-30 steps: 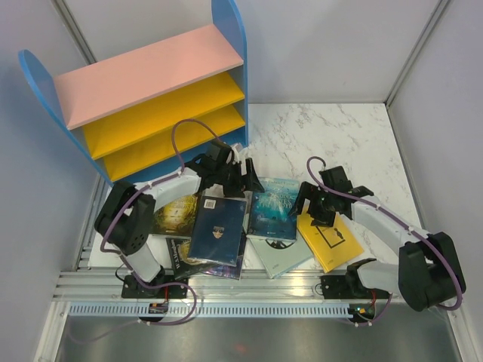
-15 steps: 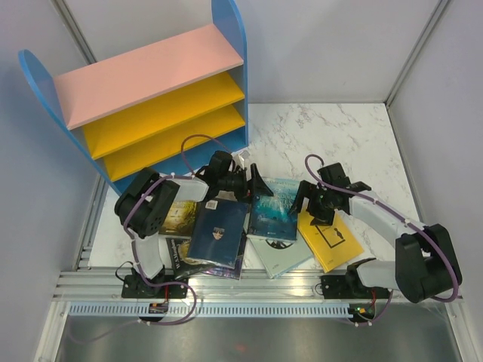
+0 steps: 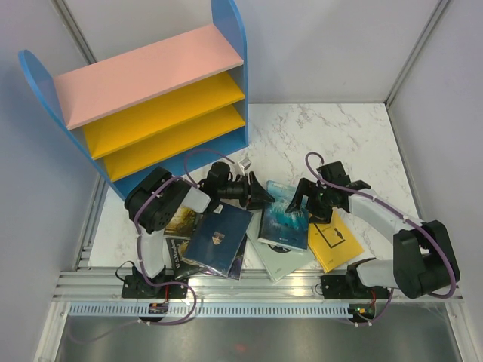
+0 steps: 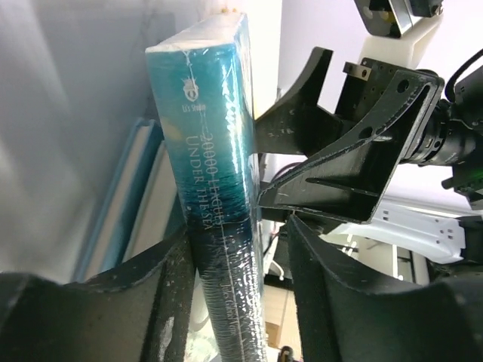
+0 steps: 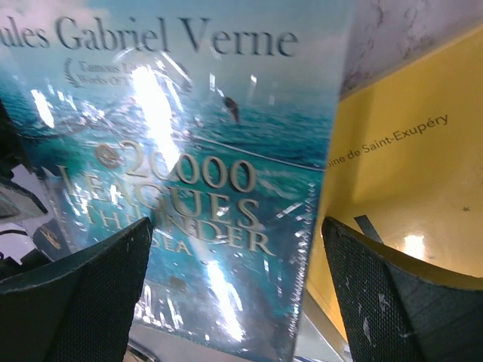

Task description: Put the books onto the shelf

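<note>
Several books lie in a loose heap on the marble table in front of the shelf (image 3: 151, 75). The teal-blue book (image 3: 287, 217) sits in the middle, with its spine (image 4: 215, 151) standing between the fingers of my left gripper (image 3: 260, 197) (image 4: 241, 241). The left pad touches the spine, and a gap shows at the right pad. My right gripper (image 3: 311, 202) (image 5: 235, 226) hangs wide open over that book's cover (image 5: 189, 188) and right edge, above the yellow book (image 3: 336, 243) (image 5: 407, 166). The navy book (image 3: 219, 235) lies to the left.
A green-gold book (image 3: 179, 219) and a black book (image 3: 177, 253) lie under the left arm. A pale grey book (image 3: 275, 262) pokes out below the teal one. The shelf's boards hold nothing. The right gripper's black fingers (image 4: 355, 151) loom close in the left wrist view.
My left gripper has slid right to the teal book's left edge and its jaws have narrowed around the spine. The teal book has shifted right and turned a little.
</note>
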Robot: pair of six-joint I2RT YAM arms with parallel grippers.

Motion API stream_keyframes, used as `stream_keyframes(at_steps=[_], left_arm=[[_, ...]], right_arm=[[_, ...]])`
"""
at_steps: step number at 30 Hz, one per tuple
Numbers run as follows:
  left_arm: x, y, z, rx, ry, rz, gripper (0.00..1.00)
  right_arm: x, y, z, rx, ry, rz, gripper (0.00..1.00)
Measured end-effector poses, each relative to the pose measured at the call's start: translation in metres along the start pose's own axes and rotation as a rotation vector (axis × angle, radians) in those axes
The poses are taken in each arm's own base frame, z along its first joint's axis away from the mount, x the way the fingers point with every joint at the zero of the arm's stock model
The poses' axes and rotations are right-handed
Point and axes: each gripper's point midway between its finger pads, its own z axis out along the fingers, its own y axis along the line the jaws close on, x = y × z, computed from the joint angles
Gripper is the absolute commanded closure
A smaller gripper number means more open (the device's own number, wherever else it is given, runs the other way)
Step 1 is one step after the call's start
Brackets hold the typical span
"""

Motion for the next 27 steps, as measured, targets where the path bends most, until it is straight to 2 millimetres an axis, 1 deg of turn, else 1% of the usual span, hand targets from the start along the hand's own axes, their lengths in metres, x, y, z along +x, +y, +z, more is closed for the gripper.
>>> stream_keyframes(at_steps=[1,3,6,8,10,11,12,13,14,15,18,21,22,24,27], left_arm=[[0.001,-0.001,0.002,0.006,0.004,-0.008,0.42],[0.007,-0.005,0.008,0.013,0.023,-0.020,0.31],[0.017,-0.011,0.021,0.009,0.063,-0.029,0.28],[0.023,-0.009,0.026,-0.012,0.086,-0.048,0.28],[0.032,-0.012,0.033,-0.022,0.114,-0.053,0.28],[0.036,-0.012,0.035,-0.025,0.125,-0.055,0.35],[0.039,-0.010,0.036,-0.039,0.135,-0.064,0.86],[0.041,-0.006,0.037,-0.058,0.137,-0.075,0.97],[0.042,0.002,0.036,-0.095,0.135,-0.108,0.98],[0.042,0.003,0.036,-0.102,0.137,-0.109,0.98],[0.041,-0.003,0.036,-0.112,0.134,-0.101,0.98],[0.043,-0.015,0.038,-0.118,0.129,-0.072,0.98],[0.043,-0.021,0.037,-0.113,0.127,-0.060,0.98],[0.041,-0.040,0.034,-0.089,0.115,-0.023,0.98],[0.035,-0.079,0.022,-0.027,0.084,0.042,0.98]], right_arm=[[-0.001,0.002,0.000,-0.009,-0.002,0.001,0.04],[-0.002,0.003,0.002,-0.021,-0.008,0.002,0.04],[-0.005,0.004,0.005,-0.038,-0.027,0.002,0.04],[-0.005,0.004,0.007,-0.053,-0.031,0.010,0.05],[-0.005,0.005,0.006,-0.063,-0.040,0.010,0.06],[-0.005,0.005,0.006,-0.069,-0.046,0.008,0.05],[-0.005,0.006,0.005,-0.075,-0.052,0.008,0.05],[-0.005,0.006,0.005,-0.081,-0.059,0.009,0.06],[-0.006,0.007,0.003,-0.086,-0.068,0.010,0.06],[-0.007,0.007,0.002,-0.090,-0.075,0.013,0.06],[-0.007,0.008,-0.002,-0.090,-0.098,0.009,0.03],[-0.008,0.010,-0.016,-0.075,-0.121,-0.001,0.02],[-0.009,0.010,-0.021,-0.066,-0.130,-0.005,0.02],[-0.019,0.018,-0.040,-0.053,-0.168,-0.016,0.02],[-0.041,0.038,-0.074,-0.072,-0.261,-0.036,0.02]])
